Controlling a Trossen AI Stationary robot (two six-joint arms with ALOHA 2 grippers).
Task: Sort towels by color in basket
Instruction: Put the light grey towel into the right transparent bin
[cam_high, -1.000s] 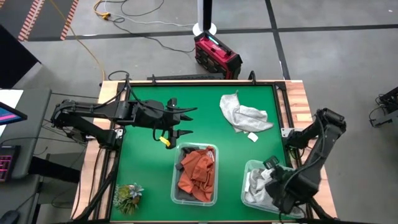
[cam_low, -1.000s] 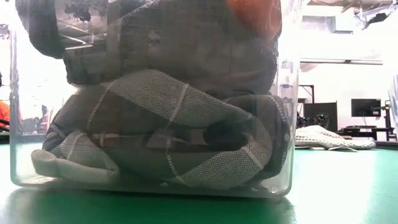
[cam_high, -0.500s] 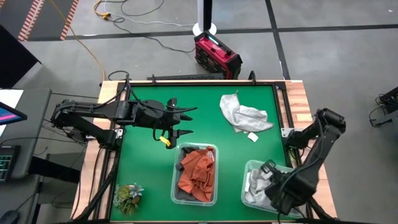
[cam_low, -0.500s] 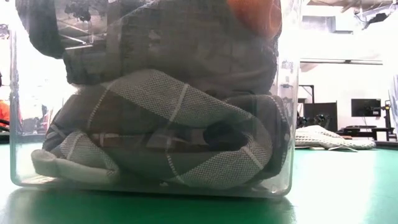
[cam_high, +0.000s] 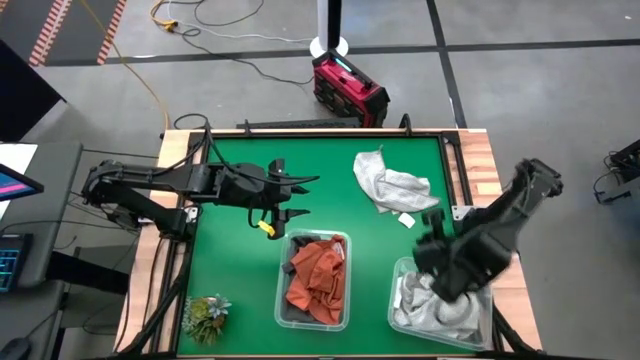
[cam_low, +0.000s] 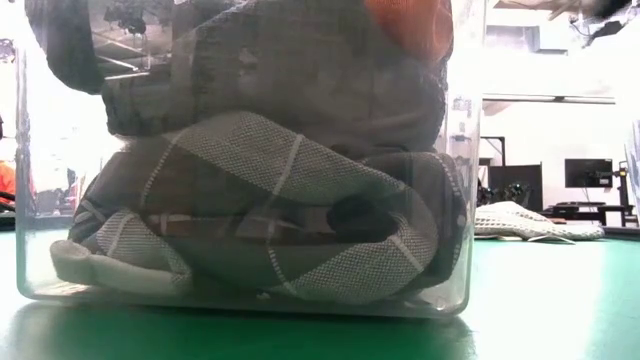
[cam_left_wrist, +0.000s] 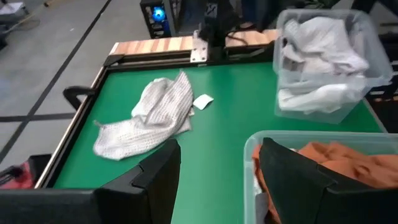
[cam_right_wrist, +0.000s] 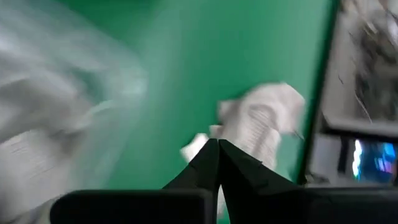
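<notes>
A light grey checked towel (cam_high: 392, 185) lies crumpled flat on the green table near the far right corner, with a white tag (cam_high: 406, 220) beside it; the left wrist view has the towel too (cam_left_wrist: 146, 118). The middle clear basket (cam_high: 283, 300) holds rust-orange towels (cam_high: 318, 278) over dark grey ones. The right basket (cam_high: 400, 268) holds light grey and white towels (cam_high: 440, 305). My left gripper (cam_high: 305, 196) hovers open over the table's left half, beyond the middle basket. My right gripper (cam_high: 428, 232) is shut and empty, raised above the right basket's far edge, pointing toward the loose towel (cam_right_wrist: 261, 121).
A small green plant tuft (cam_high: 205, 315) sits at the near left corner. The low view is filled by a clear basket (cam_low: 455, 180) of grey towels. A red case (cam_high: 348, 90) stands on the floor past the far edge. Bare green mat lies between both grippers.
My right arm has risen quickly out of the right basket and swung toward the far edge, toward the loose light grey towel; the towels in that basket stay where they lay. The left arm has kept still.
</notes>
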